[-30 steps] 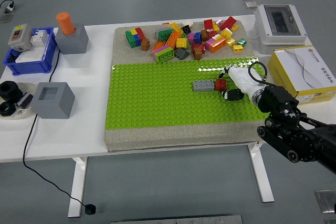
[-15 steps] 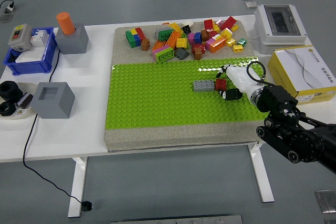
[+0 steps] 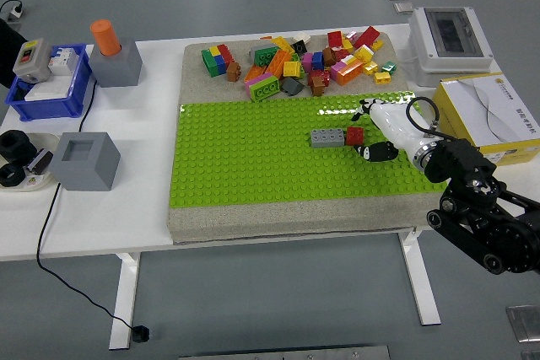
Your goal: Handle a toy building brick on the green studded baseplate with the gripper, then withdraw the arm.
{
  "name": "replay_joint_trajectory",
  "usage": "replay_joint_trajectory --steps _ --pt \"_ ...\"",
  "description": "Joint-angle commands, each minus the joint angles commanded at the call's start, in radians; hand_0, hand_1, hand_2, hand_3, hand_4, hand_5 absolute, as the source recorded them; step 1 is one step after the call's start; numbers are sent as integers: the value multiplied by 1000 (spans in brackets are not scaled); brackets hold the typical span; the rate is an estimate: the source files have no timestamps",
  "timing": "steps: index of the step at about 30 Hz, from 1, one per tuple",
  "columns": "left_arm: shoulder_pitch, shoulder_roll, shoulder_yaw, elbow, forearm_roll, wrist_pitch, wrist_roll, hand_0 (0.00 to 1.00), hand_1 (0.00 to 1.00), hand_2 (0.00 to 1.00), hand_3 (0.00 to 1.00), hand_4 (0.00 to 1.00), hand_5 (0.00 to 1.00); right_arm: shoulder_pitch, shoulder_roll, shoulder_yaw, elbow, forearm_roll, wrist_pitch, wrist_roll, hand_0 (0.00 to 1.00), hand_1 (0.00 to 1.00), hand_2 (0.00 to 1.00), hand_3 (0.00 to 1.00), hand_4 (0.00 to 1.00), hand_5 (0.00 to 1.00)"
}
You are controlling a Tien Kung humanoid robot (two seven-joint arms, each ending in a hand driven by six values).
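On the white table (image 3: 101, 217), a blue bin (image 3: 46, 94) sits at nine o'clock, a grey block with an orange cylinder (image 3: 107, 37) at ten, a hollow grey cube (image 3: 84, 160) below it, and a white electrical box (image 3: 450, 37) and yellow-white carton (image 3: 489, 115) at two to three.

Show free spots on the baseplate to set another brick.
The baseplate is bare across its left and near parts, from its left edge up to the grey brick. It is crowded at the right: grey brick, red brick and right hand. The brick pile fills the mat behind.

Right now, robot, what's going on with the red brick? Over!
Right hand open beside red brick. Brick seated on green baseplate, touching grey brick. Nothing blocking.
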Motion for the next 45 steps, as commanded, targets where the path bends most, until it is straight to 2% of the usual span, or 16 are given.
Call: replay_joint_trajectory --steps 14,45 --pt "-1 1 2 0 0 0 -2 772 753 689 539 998 777 4 17 -13 -53 15 -2 9 710 846 937 665 800 428" --pt "0 0 2 0 3 1 -7 770 751 688 539 998 781 13 35 -46 -90 18 -10 19 703 845 935 663 792 421"
